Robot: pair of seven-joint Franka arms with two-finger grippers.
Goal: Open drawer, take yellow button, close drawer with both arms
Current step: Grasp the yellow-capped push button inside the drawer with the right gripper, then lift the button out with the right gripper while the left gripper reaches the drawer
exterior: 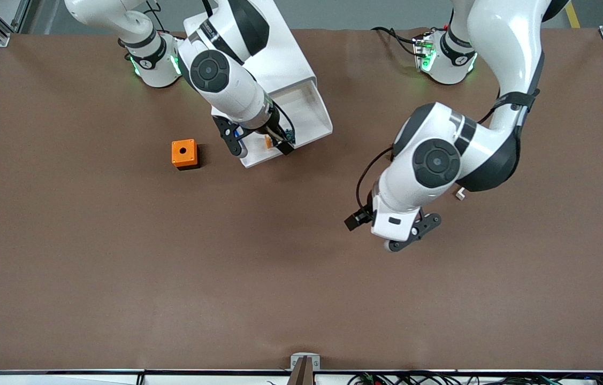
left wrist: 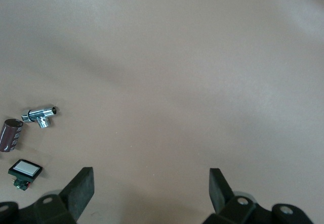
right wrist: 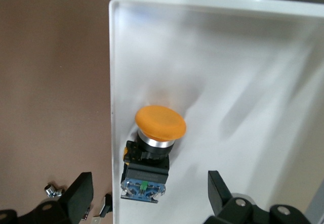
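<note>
The drawer [exterior: 307,115] stands pulled out of the white cabinet [exterior: 274,48]. It shows as a white tray in the right wrist view [right wrist: 228,72]. The button [exterior: 268,141] lies in it by the front corner nearest the front camera. Its orange cap [right wrist: 161,123], black body and blue back part show in the right wrist view. My right gripper [exterior: 261,144] [right wrist: 149,191] is open just over the button, one finger outside the drawer's wall and one over its floor. My left gripper [exterior: 412,235] [left wrist: 152,183] is open and empty over bare table.
An orange box with a round hole [exterior: 184,153] sits beside the drawer toward the right arm's end. A white-capped black button [left wrist: 24,169], a chrome part [left wrist: 40,115] and a brown cylinder [left wrist: 10,134] lie near the left gripper.
</note>
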